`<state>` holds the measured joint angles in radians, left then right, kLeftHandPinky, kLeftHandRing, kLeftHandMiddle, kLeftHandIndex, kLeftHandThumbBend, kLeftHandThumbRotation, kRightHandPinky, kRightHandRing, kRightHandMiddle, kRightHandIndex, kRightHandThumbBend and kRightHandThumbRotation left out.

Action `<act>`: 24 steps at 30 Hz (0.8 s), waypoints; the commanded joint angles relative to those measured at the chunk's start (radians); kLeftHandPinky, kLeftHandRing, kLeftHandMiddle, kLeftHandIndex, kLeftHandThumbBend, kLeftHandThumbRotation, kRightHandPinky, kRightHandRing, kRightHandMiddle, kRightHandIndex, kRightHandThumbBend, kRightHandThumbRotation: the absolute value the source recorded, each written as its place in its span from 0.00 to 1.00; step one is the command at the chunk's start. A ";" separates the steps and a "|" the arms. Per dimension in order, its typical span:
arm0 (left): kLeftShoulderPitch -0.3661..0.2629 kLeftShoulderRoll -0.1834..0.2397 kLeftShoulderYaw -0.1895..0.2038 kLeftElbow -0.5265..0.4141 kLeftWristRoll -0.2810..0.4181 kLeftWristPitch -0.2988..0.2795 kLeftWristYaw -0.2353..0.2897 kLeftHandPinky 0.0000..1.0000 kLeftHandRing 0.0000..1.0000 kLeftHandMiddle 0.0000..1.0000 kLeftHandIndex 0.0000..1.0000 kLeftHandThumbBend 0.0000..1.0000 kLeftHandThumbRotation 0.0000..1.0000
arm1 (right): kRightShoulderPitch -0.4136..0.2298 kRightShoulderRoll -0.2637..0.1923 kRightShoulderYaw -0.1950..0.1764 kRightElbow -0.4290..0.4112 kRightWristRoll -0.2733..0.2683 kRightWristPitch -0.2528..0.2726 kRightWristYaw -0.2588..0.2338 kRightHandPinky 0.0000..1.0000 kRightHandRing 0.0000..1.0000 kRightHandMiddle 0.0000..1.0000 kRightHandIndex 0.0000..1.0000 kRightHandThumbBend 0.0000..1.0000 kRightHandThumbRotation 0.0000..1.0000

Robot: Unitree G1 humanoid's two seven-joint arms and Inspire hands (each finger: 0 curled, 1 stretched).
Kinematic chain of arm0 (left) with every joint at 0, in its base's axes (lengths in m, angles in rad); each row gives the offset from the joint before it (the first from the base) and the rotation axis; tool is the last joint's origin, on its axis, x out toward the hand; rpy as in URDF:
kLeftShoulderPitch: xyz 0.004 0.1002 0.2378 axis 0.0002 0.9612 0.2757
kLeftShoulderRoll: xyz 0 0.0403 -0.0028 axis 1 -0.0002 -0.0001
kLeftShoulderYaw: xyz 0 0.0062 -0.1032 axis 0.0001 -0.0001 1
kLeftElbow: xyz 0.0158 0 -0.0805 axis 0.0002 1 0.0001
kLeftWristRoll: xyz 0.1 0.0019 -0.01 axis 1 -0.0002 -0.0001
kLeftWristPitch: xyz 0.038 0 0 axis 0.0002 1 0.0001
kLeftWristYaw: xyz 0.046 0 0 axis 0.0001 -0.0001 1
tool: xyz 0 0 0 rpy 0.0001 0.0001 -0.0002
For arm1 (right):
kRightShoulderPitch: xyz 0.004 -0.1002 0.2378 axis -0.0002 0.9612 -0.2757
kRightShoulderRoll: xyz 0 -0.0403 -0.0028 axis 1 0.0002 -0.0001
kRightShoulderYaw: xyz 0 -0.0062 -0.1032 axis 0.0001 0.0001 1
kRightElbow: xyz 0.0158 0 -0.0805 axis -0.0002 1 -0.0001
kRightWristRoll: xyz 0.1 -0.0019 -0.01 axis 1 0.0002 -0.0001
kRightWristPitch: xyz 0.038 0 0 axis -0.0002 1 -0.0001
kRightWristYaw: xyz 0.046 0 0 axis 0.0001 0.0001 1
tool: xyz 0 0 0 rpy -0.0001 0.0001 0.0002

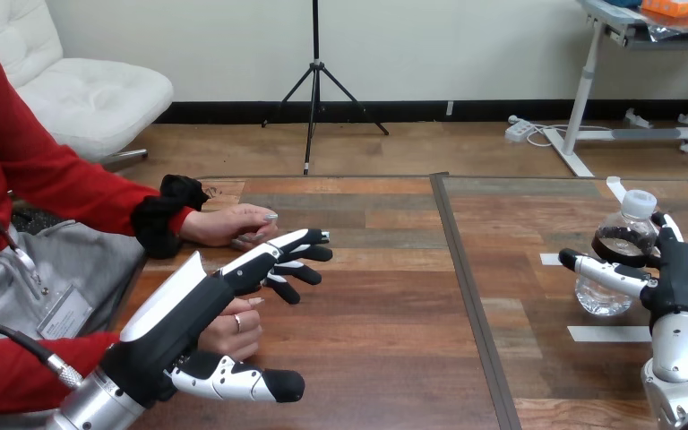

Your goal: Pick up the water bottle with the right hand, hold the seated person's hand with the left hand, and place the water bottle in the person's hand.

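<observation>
A clear water bottle (611, 288) with a white cap stands on the table at the right. My right hand (685, 278) is against it: the thumb (596, 269) lies across its front and the fingers are still open at its right side. My left hand (206, 300) reaches over the left part of the table with its fingers (291, 260) straight and its thumb (251, 383) spread low. One hand of the person (233, 330) rests loosely curled under my left palm, between thumb and fingers. The person's other hand (233, 224) lies on the table just beyond my fingertips.
The wooden table (376, 296) has a dark seam (466, 296) running front to back through its middle. White tape strips (605, 333) mark the right half near the bottle. The person sits at the left edge.
</observation>
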<state>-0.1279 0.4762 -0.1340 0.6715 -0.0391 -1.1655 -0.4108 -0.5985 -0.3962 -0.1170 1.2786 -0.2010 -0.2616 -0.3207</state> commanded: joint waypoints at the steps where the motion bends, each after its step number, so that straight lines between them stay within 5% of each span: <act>1: -0.025 0.003 0.028 -0.056 -0.034 0.015 -0.002 0.63 0.76 0.84 0.89 1.00 0.70 | -0.099 0.012 -0.014 0.007 0.023 0.001 -0.017 0.63 0.73 0.77 0.80 1.00 0.12; 13: -0.020 -0.004 0.024 -0.068 -0.071 0.017 -0.025 0.63 0.76 0.84 0.88 1.00 0.69 | -0.096 0.017 0.003 0.014 0.014 -0.019 -0.039 0.52 0.58 0.61 0.64 1.00 0.01; 24: -0.004 -0.009 0.023 -0.104 -0.091 0.038 -0.044 0.64 0.76 0.83 0.88 1.00 0.68 | -0.094 0.016 0.010 0.016 0.011 -0.017 -0.034 0.51 0.57 0.60 0.61 0.99 0.00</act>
<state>-0.1135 0.4732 -0.1335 0.6267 -0.1002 -1.1365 -0.4509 -0.6067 -0.3936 -0.1161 1.2972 -0.1889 -0.2603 -0.3476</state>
